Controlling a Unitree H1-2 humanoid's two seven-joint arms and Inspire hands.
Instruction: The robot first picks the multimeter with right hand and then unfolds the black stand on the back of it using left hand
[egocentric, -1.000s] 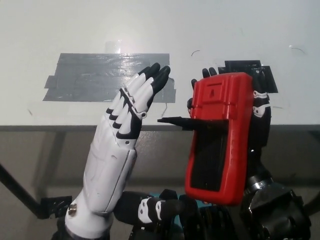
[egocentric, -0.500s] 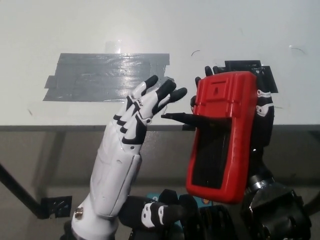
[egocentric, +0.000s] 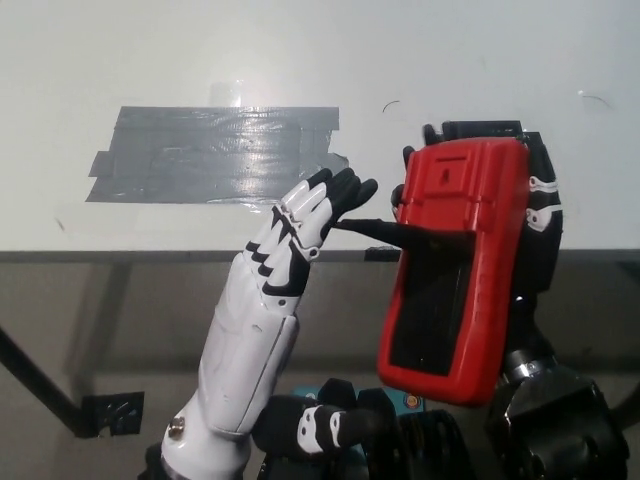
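Multimeter (egocentric: 455, 270) grasped by right robot hand (egocentric: 535, 230); left robot hand (egocentric: 300, 235) released, fingertips touching stand (egocentric: 385, 232).

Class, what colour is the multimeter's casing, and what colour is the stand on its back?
Red casing; black stand, clearest in the head view.

Lab or test bench, by look. Plain white table (egocentric: 520, 60) filling upper half, grey duct tape patch (egocentric: 200, 150) at 10 o'clock, black tape square (egocentric: 485, 128) at 2 o'clock, bare grey floor (egocentric: 90, 320) below table edge.
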